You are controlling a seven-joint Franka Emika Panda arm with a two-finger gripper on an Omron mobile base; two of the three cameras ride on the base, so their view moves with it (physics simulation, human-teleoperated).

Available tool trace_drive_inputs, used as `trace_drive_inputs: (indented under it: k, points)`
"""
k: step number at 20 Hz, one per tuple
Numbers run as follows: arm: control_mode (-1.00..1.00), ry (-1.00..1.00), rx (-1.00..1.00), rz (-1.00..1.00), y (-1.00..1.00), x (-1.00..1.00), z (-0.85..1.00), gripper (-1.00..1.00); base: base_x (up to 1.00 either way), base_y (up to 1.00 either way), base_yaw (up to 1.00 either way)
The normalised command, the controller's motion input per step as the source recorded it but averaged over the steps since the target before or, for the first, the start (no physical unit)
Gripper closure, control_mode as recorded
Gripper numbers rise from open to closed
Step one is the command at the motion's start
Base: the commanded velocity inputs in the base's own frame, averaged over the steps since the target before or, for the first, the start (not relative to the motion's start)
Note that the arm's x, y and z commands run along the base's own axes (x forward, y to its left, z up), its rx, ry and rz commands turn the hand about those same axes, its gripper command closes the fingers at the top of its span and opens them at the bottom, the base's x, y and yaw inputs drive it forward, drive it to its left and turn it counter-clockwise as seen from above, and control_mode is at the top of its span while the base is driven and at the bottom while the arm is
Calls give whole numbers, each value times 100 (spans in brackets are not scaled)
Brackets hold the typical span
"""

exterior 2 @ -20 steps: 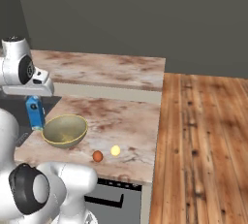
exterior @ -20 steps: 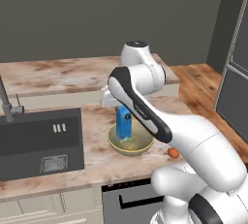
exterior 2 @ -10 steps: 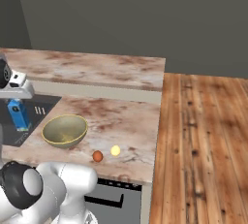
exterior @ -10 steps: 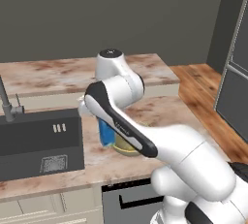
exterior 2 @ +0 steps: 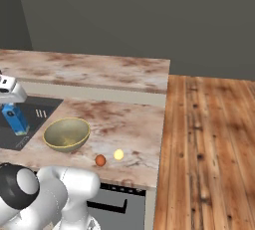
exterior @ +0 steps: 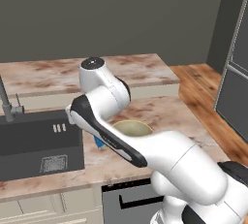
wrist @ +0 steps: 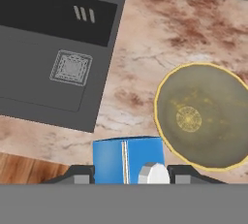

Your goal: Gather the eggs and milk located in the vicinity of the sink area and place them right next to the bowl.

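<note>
My gripper (wrist: 131,173) is shut on the blue milk carton (wrist: 127,159), with a dark finger on each side of it. The carton (exterior 2: 15,118) hangs just left of the yellowish bowl (exterior 2: 66,134), at the right edge of the black sink (exterior 2: 35,117). In the hand view the bowl (wrist: 203,116) lies to the right and the sink (wrist: 53,58) to the upper left. A reddish-brown egg (exterior 2: 100,160) and a pale cream egg (exterior 2: 118,154) lie on the counter in front of the bowl. In the left base view my arm hides most of the carton (exterior: 99,142) and part of the bowl (exterior: 133,127).
A grey faucet (exterior: 7,106) stands at the sink's (exterior: 38,145) far left. The marble counter (exterior 2: 129,124) ends at a wooden floor (exterior 2: 209,149) to the right. A dark oven front (exterior: 131,201) sits below the counter edge.
My arm has swung left, carrying the milk carton from right beside the bowl toward the sink's edge. The bowl and both eggs have stayed put.
</note>
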Motion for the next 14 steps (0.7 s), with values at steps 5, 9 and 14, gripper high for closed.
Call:
trace_drive_inputs:
  k: [5,9,14]
  points:
    - [-100,0,0,1,0,0,-10,100,0,0,0]
    - [-100,0,0,3,0,1,-25,100,0,0,0]
    - [-100,0,0,3,0,12,-34,100,0,0,0]
